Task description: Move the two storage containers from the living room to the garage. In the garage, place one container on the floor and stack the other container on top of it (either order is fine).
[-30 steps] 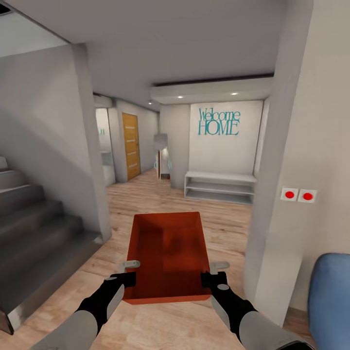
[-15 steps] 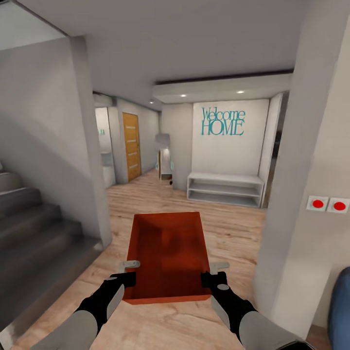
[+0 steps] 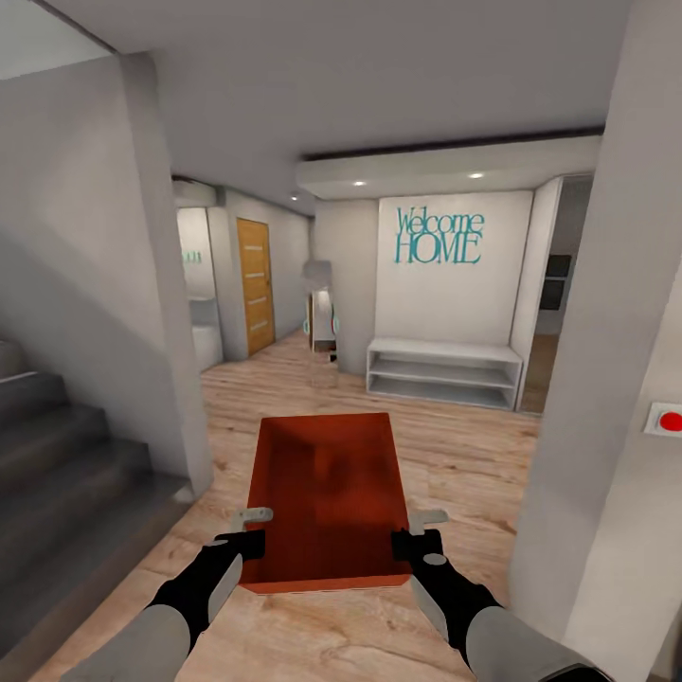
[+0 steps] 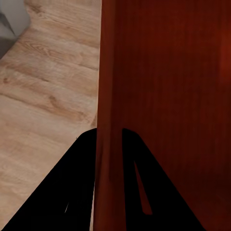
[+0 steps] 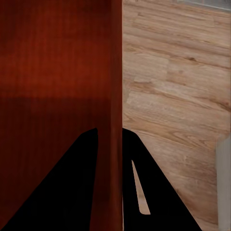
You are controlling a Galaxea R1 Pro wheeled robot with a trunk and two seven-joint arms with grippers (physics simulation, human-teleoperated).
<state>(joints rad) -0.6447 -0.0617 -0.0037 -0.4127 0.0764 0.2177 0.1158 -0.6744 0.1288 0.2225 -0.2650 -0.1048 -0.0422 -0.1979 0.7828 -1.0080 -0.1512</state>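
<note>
I carry one orange-red storage container in front of me, held level above the light wood floor. My left gripper is shut on its left wall and my right gripper is shut on its right wall. In the left wrist view the container's thin wall runs between the two dark fingers. The right wrist view shows the opposite wall pinched the same way. The container is empty inside. A hallway lies around me, not the garage.
A grey staircase rises at my left in front of a grey wall. A pale pillar with a red button stands close at my right. Ahead are a white low shelf, a "Welcome HOME" wall and a wooden door.
The whole view has shifted: the right pillar and red buttons slid right and closer, the stairs slid left, so I have moved forward. The container stays fixed in both grippers.
</note>
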